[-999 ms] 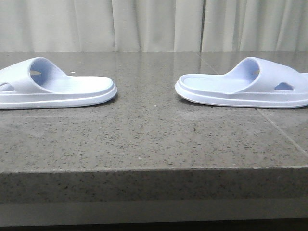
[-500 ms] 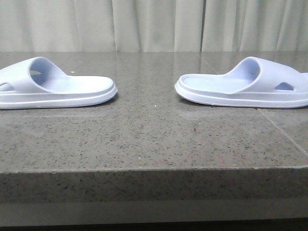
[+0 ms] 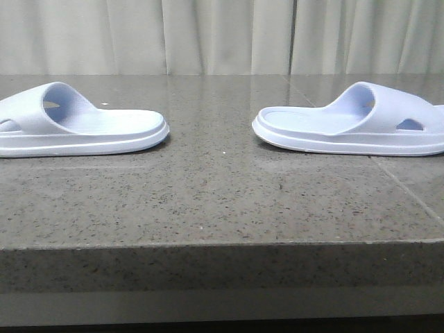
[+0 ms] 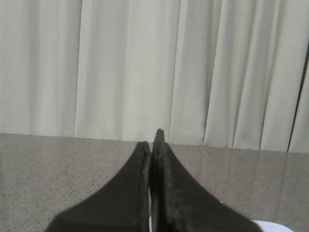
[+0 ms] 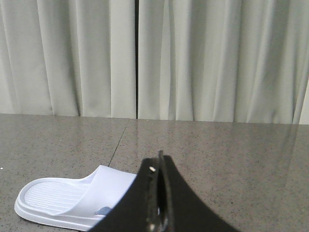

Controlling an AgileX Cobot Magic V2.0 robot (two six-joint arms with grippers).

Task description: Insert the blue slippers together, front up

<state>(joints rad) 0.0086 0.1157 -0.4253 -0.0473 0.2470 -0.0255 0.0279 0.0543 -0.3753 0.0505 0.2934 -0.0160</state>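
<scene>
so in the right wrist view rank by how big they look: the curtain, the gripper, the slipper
1. Curtain: fills the whole upper half.
2. Right gripper: large and dark, but only because it sits right at the camera.
3. Blue slipper: smallest in view, partly hidden behind the gripper, so its full size can't be judged.

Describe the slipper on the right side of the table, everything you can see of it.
The right slipper is a pale lavender-blue slide that looks like soft moulded foam, with a thick sole, a raised rim around a smooth footbed and a wide strap with an oval side hole. It lies flat, sole down, on the grey speckled stone table, its open heel end pointing toward the other slipper; its strap end runs past the front view's edge. Nothing but the table touches it. The right gripper is shut, apart from it.
</scene>
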